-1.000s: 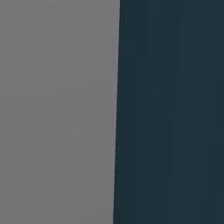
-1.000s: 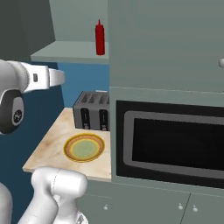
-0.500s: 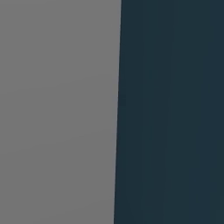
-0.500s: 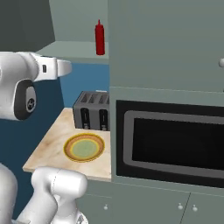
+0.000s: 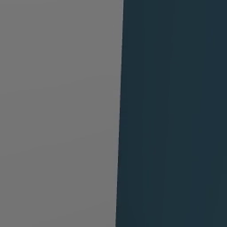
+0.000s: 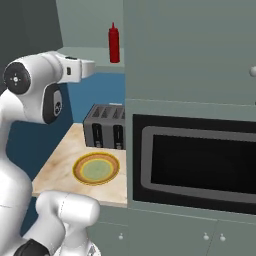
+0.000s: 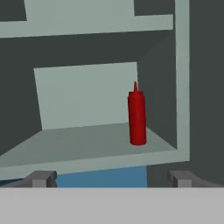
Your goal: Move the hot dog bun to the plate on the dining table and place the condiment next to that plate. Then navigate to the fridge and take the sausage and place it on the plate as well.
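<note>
The condiment (image 7: 137,116), a slim red squeeze bottle with a pointed cap, stands upright at the right end of an open grey-green wall shelf (image 7: 87,144). My gripper (image 7: 112,179) is open, level with the shelf's front edge and well short of the bottle, which stands ahead and a little right of centre. Nothing is between the fingertips (image 7: 43,178). From the right base view the condiment (image 6: 114,44) sits on the shelf (image 6: 82,51) above the counter, and my white forearm stretches toward it from the left. The hot dog bun, plate, dining table, fridge and sausage are out of view.
Below the shelf a dark toaster (image 6: 105,127) and a golden-yellow dish (image 6: 96,168) sit on a beige counter (image 6: 52,167). A built-in microwave (image 6: 200,165) and tall cabinet fill the right. A grey panel (image 5: 57,111) and a dark blue surface (image 5: 173,111) stand close in the left base view.
My arm has lifted: the elbow joint rose and the forearm swung up and right toward the shelf. The bottle, toaster and dish have not moved.
</note>
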